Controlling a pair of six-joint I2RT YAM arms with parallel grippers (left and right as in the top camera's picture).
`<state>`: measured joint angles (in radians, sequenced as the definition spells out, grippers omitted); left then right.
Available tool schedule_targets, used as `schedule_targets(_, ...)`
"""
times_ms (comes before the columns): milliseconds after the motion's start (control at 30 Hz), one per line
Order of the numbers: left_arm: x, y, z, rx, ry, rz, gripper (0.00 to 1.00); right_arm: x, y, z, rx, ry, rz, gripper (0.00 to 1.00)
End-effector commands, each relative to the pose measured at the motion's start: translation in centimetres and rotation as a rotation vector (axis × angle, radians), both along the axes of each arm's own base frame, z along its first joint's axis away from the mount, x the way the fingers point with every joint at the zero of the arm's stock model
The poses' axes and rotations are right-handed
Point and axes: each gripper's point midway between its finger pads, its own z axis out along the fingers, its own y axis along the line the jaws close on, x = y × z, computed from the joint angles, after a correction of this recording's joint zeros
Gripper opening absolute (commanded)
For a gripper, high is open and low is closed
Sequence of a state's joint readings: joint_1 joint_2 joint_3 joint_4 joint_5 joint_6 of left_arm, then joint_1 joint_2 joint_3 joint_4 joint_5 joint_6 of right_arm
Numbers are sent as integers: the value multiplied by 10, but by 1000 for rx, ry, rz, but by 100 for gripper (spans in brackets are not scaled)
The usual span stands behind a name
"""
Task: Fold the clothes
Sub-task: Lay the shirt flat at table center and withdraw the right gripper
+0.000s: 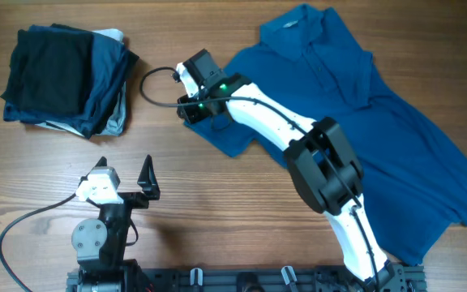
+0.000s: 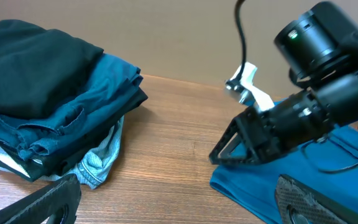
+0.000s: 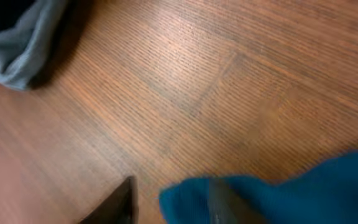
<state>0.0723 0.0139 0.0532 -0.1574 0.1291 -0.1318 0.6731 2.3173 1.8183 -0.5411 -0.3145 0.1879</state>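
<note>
Blue polo shirt [image 1: 379, 122] spread on desk [image 1: 242, 211], well right of folded pile [image 1: 63, 81]. Right claw [image 1: 188, 112] at sleeve [image 1: 233, 134] tip nearest pile, half open, hem in its gap, not pinched; probably sleeve laid out for folding. Left claw [image 1: 126, 172] on robot's side of pile, wide open, empty, waiting

Brown wood-grain table [image 1: 217, 203], far left: one stack of folded clothing. Black folded soft-fabric garment [image 1: 51, 69] on top, navy folded garments [image 1: 108, 77] under it, pale-grey folded garment [image 1: 118, 122] at the bottom, its edge poking out.
</note>
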Motion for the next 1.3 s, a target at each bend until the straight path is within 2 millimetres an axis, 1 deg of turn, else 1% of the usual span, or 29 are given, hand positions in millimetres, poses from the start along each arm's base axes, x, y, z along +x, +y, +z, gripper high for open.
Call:
schedule_targets(0, 0, -1, -2, 15, -2, -8, 100, 8, -16, 73, 112, -11, -2, 54)
schedule_targets(67, 0, -1, -2, 15, -2, -8, 100, 6, -44, 87, 81, 29, -45, 54)
schedule_targets(100, 0, -1, -2, 15, -2, -7, 100, 4, -57, 85, 53, 58, -68, 48)
schedule_targets(133, 0, -1, -2, 15, -2, -7, 100, 1, -70, 80, 16, 92, -90, 35)
schedule_targets(167, 0, -1, -2, 15, -2, -8, 100, -5, -84, 72, -35, 133, -114, 20)
schedule_targets(200, 0, -1, -2, 15, -2, -8, 100, -13, -101, 58, -115, 180, -142, 8)
schedule_targets(233, 0, -1, -2, 15, -2, -7, 100, -23, -115, 44, -188, 216, -159, 4)
schedule_targets(267, 0, -1, -2, 15, -2, -7, 100, -30, -122, 34, -222, 239, -164, 4)
schedule_targets(300, 0, -1, -2, 15, -2, -8, 100, -35, -125, 27, -238, 256, -164, 4)
schedule_targets(333, 0, -1, -2, 15, -2, -7, 100, -41, -129, 15, -253, 280, -187, 4)
schedule_targets(433, 0, -1, -2, 15, -2, -7, 100, -50, -144, -19, -294, 337, -338, 4)
schedule_targets(500, 0, -1, -2, 15, -2, -7, 100, -55, -144, -31, -280, 365, -383, 5)
schedule_targets(533, 0, -1, -2, 15, -1, -8, 100, -59, -141, -36, -260, 385, -387, 5)
schedule_targets(567, 0, -1, -2, 15, -1, -8, 100, -62, -138, -37, -245, 401, -383, 5)
schedule_targets(700, 0, -1, -2, 15, -1, -8, 100, -77, -131, -44, -251, 463, -465, 5)
schedule_targets(767, 0, -1, -2, 14, -1, -7, 100, -88, -118, -45, -259, 469, -446, 5)
schedule_targets(900, 0, -1, -2, 15, -1, -7, 100, -120, -80, -44, -257, 470, -346, 5)
schedule_targets(1000, 0, -1, -2, 15, -1, -8, 100, -136, -62, -43, -257, 456, -294, 5)
schedule_targets(1067, 0, -1, -2, 15, -1, -8, 100, -139, -56, -41, -253, 452, -279, 5)
schedule_targets(1133, 0, -1, -2, 15, -1, -8, 100, -132, -56, -30, -243, 441, -276, 4)
schedule_targets(1200, 0, -1, -2, 15, -1, -8, 100, -114, -55, -3, -202, 374, -240, 4)
schedule_targets(1233, 0, -1, -2, 15, -1, -8, 100, -99, -54, 18, -168, 315, -224, 4)
schedule_targets(1267, 0, -1, -2, 15, -1, -8, 100, -79, -59, 42, -140, 246, -243, 4)
